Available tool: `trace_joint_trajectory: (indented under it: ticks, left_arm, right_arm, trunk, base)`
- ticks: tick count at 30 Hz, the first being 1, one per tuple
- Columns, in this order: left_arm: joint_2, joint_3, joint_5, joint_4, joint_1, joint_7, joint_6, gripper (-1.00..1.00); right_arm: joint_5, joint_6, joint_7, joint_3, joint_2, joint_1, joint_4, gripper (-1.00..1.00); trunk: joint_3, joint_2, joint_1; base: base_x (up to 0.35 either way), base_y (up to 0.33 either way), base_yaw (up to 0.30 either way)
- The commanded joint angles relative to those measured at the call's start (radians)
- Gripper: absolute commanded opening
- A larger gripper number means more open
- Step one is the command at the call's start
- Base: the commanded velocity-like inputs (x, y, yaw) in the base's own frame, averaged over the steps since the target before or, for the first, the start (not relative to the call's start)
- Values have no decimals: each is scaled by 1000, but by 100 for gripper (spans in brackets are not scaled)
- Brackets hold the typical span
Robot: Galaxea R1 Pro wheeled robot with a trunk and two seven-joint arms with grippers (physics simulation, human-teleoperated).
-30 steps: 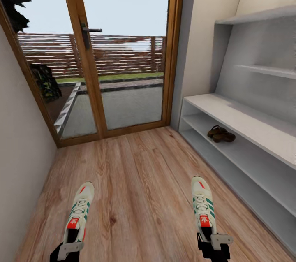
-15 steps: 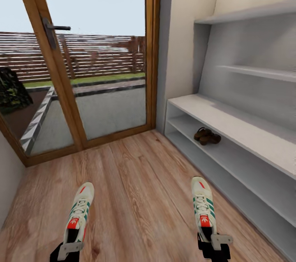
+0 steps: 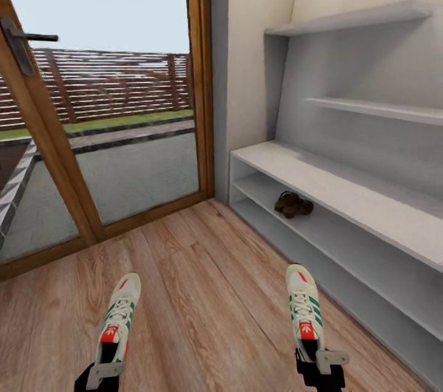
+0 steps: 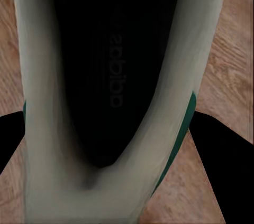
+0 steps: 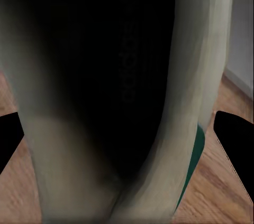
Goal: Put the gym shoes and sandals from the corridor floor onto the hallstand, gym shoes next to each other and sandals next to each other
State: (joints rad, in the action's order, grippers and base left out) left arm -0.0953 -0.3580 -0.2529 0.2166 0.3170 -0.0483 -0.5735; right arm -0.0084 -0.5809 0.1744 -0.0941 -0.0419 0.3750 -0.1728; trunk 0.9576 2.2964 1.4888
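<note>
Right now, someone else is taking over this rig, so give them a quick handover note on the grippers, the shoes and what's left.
Left gripper: shut on the left gym shoe, held at the heel, toe pointing forward above the corridor floor.
Right gripper: shut on the right gym shoe, held the same way.
The two sandals lie side by side on the upper open shelf of the hallstand.
Done: sandals racked, both gym shoes picked up.
Left: set the gym shoes next to each other on the rack.
</note>
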Motion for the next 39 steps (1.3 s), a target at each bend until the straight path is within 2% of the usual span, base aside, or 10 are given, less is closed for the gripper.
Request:
trace_joint_trajectory:
  ticks: [1,24,39]
  left_arm:
    - [0,-8,-6,0,1,-4,-3,-100]
    - [0,-9,-6,0,1,-4,-3,-100]
    - [0,-9,-6,0,1,-4,-3,-100]
  right_arm:
    - [-1,-1,8,-9,-1,1,1,-100]
    - [-1,0,8,-9,-2,1,1,-100]
    - [-2,-1,8,-9,-3,1,1,-100]
  trunk:
    - [1,0,0]
    - [1,0,0]
    - [1,0,0]
  base:
    - [24,11,-268]
    - [3,6,-268]
    - [3,245,-268]
